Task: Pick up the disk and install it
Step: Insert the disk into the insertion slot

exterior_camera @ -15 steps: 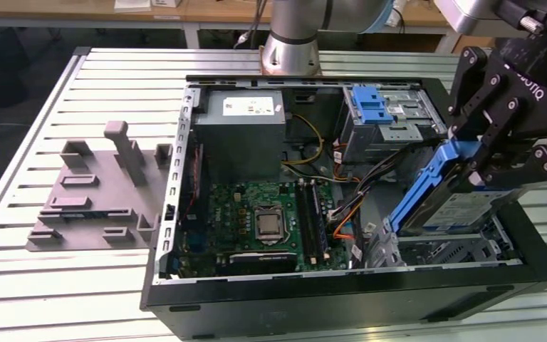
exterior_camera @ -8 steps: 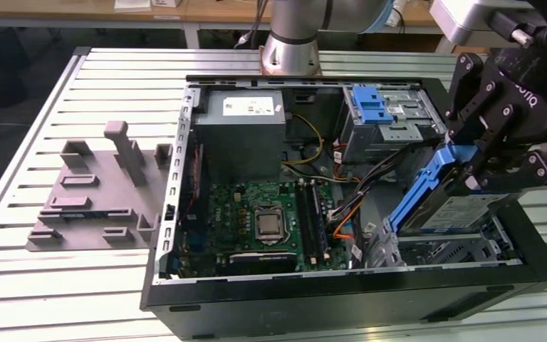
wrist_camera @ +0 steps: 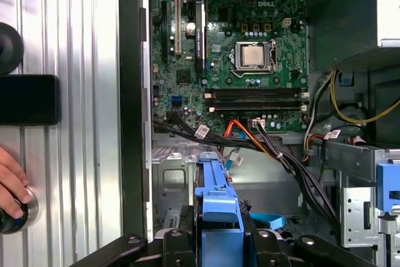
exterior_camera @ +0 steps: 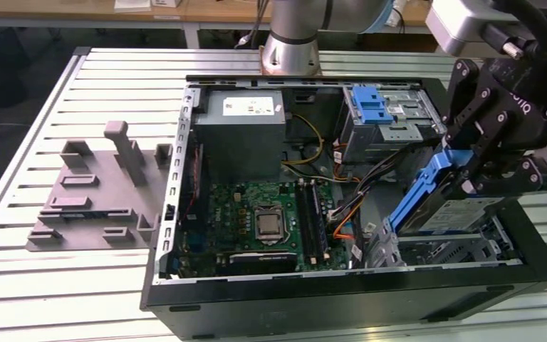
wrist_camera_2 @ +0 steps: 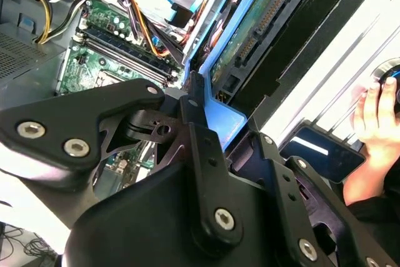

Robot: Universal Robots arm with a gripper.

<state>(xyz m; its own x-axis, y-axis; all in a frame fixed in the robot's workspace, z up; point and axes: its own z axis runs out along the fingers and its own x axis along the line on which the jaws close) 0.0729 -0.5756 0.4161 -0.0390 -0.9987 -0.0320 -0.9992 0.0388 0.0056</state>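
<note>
Case: the computer case (exterior_camera: 350,281) lies open on its side on the slatted table (exterior_camera: 26,299), with the motherboard (exterior_camera: 264,214) face up.
Disk: here's the disk (exterior_camera: 444,210), up off the table. In the exterior view it hangs at about 3 o'clock from the motherboard, over the drive bay (exterior_camera: 444,249).
Pincer: the gripper (exterior_camera: 473,182) is clamped on the disk, its black fingers pressed on the blue carrier (wrist_camera: 219,211) that frames the drive.
Attitude: the disk is tilted in the exterior view, with its high end towards 1 o'clock and its low end towards 7 o'clock. The low end is at the bay's mouth. I cannot tell whether it touches the metal.
Step in hand: my read is that this is the seating stage, drive gripped and lined up above its bay.
Doing it well: level that tilt so both carrier rails meet the bay walls together, because a skewed entry is likely to jam. Go slowly and straight along the bay's axis.
Cables: the cable bundle (wrist_camera: 275,151) runs between the motherboard and the bay, just beside the carrier's path. It could snag or get pinched, so the connector end wants clearance.
Grip: it looks firm on the plastic frame. Pushing through the carrier rather than the drive body seems the safer way.
Neighbours: the power supply (exterior_camera: 245,121) sits at 12 o'clock from the motherboard, well apart.
Bystander: a person's hand (wrist_camera: 11,182) rests on the table outside the case wall, away from the bay.
</note>
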